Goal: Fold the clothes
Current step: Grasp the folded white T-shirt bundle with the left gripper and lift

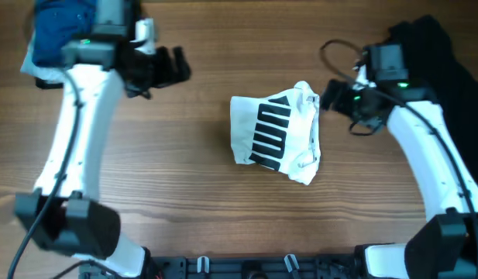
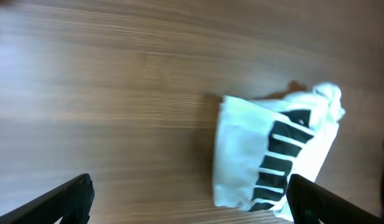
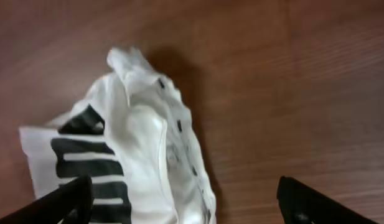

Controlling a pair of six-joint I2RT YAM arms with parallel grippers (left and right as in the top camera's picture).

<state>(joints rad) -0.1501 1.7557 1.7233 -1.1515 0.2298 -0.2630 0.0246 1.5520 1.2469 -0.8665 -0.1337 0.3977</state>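
Lying bunched, shirt (image 1: 276, 133) (blue cloth (image 1: 56, 35) overhead only).

Left arm (image 1: 72, 132) and right arm (image 1: 428, 151): long white tubular links joined by black housings, each rising from a bulky black base joint (image 1: 72, 225). A green indicator light (image 1: 85, 40) glows near each wrist. A thin black cable (image 1: 324, 51) loops beside the right wrist. The fingers (image 2: 70, 199) are matte black with blunt tips.

wht shirt (image 2: 241, 152) bunched on tbl (image 2: 104, 93)
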